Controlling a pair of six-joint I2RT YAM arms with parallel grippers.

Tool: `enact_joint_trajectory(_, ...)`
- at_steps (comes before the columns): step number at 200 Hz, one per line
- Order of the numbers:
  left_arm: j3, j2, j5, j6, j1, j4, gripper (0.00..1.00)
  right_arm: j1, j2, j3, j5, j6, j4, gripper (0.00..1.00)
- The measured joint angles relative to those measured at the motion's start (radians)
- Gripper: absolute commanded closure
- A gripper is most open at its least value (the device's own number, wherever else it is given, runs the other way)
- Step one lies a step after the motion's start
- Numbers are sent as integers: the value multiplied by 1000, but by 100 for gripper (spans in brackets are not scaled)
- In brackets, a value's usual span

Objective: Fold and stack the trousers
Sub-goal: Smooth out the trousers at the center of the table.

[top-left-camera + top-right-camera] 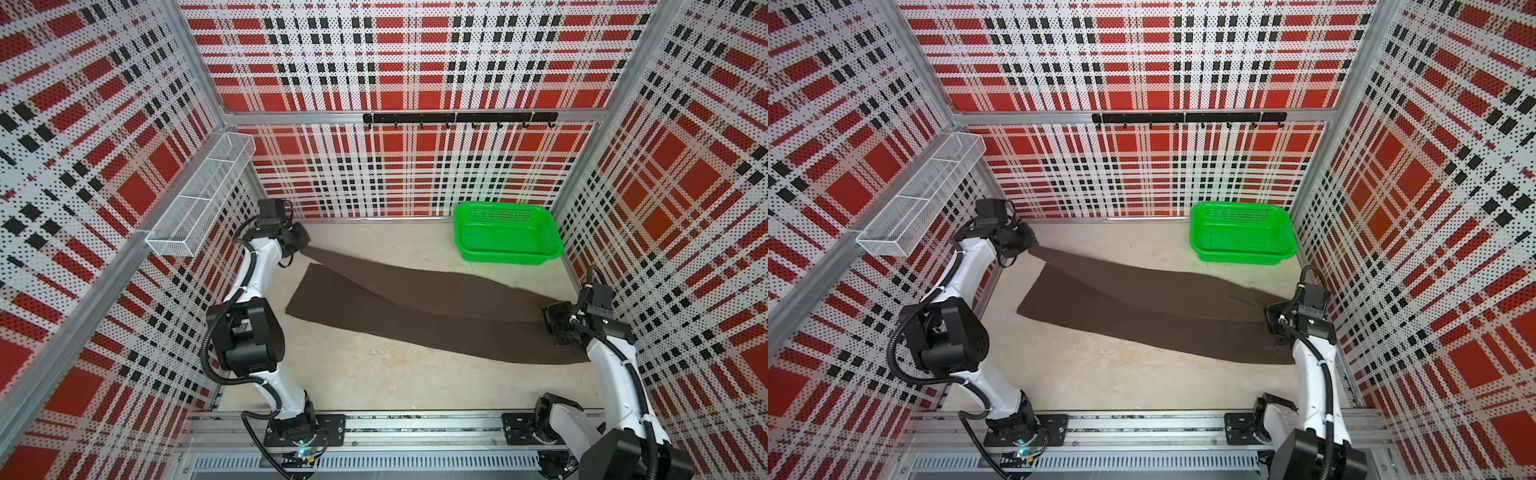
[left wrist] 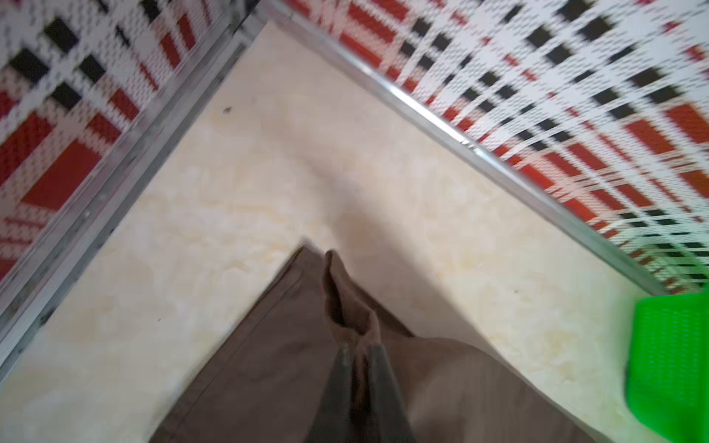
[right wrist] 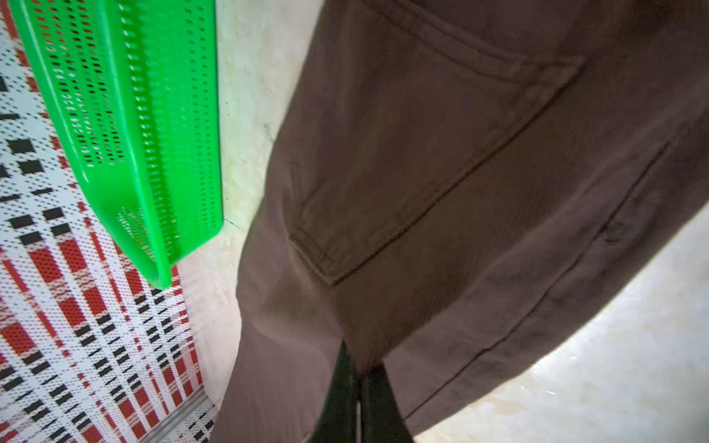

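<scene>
**Desk:** What is your right gripper [image 3: 360,362] holding?

**Operator:** My right gripper is pinched closed on the trousers [image 1: 415,307]. It grips the wide end, and a stitched patch pocket [image 3: 441,153] lies just past its fingers [image 3: 378,399] in the wrist view. Below it, bare table [image 1: 374,374] shows on the side towards the arm bases.

**Desk:** And further out from that hand?

**Operator:** From there the brown cloth runs across the table towards my left gripper [image 2: 360,347]. One leg lies flat. The other leg rises off it, up to the left gripper, which is clamped narrow on the bunched hem. In both top views the flat leg's hem sits below that hand, on the side nearer the arm bases.

**Desk:** Anything beyond the hands?

**Operator:** The green mesh basket [image 1: 505,237] stands past my right gripper, towards the back wall. It is near the trousers, with a strip of table between them. Past my left gripper is the table's far corner, where two plaid walls meet. A white wire shelf [image 1: 199,195] hangs on the side wall above that hand. A black hook rail [image 1: 457,117] runs along the back wall, higher still.
</scene>
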Motion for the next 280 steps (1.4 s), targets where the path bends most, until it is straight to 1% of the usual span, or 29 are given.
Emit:
enact_joint_trajectory(19, -139, -23, -14, -5, 58, 24, 100, 0, -47, -61, 0, -18, -25, 98)
enact_joint_trajectory(39, -228, -23, -25, -14, 97, 48, 100, 0, -87, -133, 0, -33, -42, 98)
enact_joint_trajectory(60, -249, -23, -26, -20, 117, 53, 100, 0, -105, -193, 0, -42, -50, 98)
enact_joint_trajectory(80, -214, -19, -15, -23, 119, 62, 100, 0, -106, -213, -1, -47, -56, 98)
enact_joint_trajectory(92, -146, -2, -1, -27, 114, 54, 100, 0, -105, -208, -3, -49, -58, 98)
enact_joint_trajectory(104, -31, 34, 11, -31, 101, 35, 100, 0, -98, -185, -6, -53, -63, 98)
enact_joint_trajectory(116, 116, 80, 29, -34, 81, 19, 100, 0, -90, -155, -16, -55, -65, 98)
enact_joint_trajectory(139, 446, 197, 53, -36, 20, -27, 100, 0, -84, -99, -43, -59, -61, 97)
enact_joint_trajectory(147, 515, 221, 55, -36, -5, -25, 100, 0, -85, -90, -43, -59, -59, 97)
enact_joint_trajectory(155, 539, 228, 55, -36, -23, -18, 100, 0, -88, -90, -42, -60, -58, 97)
enact_joint_trajectory(165, 512, 220, 53, -37, -31, -2, 100, 0, -94, -98, -40, -60, -58, 97)
enact_joint_trajectory(181, 364, 185, 46, -41, -16, 49, 100, 0, -108, -127, -39, -62, -60, 98)
enact_joint_trajectory(207, 44, 162, 38, -65, 64, 112, 100, 0, -123, -183, -38, -72, -70, 98)
enact_joint_trajectory(220, -85, 162, 27, -76, 114, 116, 100, 0, -132, -205, -36, -82, -83, 98)
enact_joint_trajectory(229, -151, 162, 24, -82, 144, 113, 100, 0, -141, -219, -33, -87, -87, 98)
enact_joint_trajectory(251, -206, 160, 18, -94, 197, 106, 100, 0, -153, -249, -30, -100, -89, 98)
enact_joint_trajectory(280, -199, 137, 18, -98, 200, 116, 100, 0, -152, -273, -30, -108, -88, 98)
